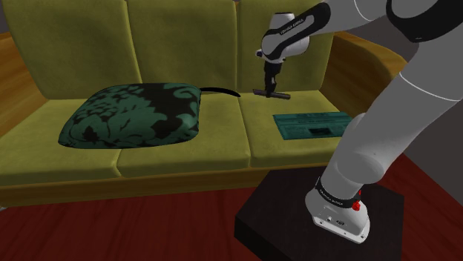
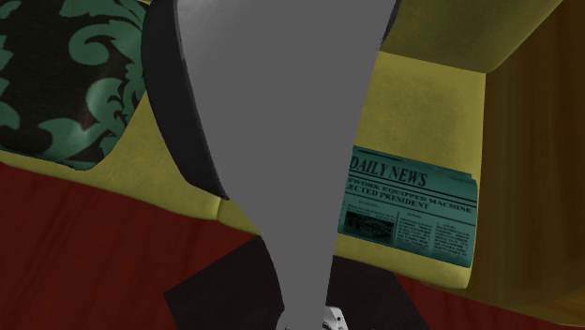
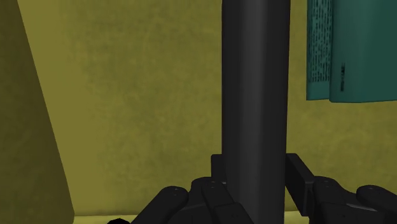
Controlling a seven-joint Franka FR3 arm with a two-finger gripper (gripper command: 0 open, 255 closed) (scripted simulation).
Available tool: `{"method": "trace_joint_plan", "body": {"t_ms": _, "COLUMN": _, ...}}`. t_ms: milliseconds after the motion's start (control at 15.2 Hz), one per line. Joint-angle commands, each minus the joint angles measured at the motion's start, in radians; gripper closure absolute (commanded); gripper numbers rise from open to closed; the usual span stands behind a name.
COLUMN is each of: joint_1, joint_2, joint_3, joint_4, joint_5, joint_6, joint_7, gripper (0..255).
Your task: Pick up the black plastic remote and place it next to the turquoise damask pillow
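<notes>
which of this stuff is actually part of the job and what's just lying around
Part of the job:
- black remote, clasped between the fingers
- turquoise and black damask pillow, on the olive sofa

Just lying about:
- turquoise newspaper, flat on the seat

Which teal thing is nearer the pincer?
The newspaper, lying flat on the sofa seat just beside the pincer; the patterned pillow sits farther off toward the shoulder view's left.

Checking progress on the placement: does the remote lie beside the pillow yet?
No, the gripper clasps the remote, well apart from the pillow.
</notes>
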Motion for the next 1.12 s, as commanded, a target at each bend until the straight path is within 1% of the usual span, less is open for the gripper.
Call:
{"method": "trace_joint_plan", "body": {"t_ms": 0, "joint_1": 0.0, "joint_2": -0.011, "joint_3": 0.004, "joint_4": 0.02, "joint_5": -0.004, "joint_6": -0.03, "joint_7": 0.004, "gripper": 255}}
{"method": "trace_joint_plan", "body": {"t_ms": 1056, "joint_1": 0.0, "joint_2": -0.087, "joint_3": 0.035, "joint_4": 0.173, "joint_5": -0.024, "joint_6": -0.254, "joint_7": 0.024, "gripper": 255}}
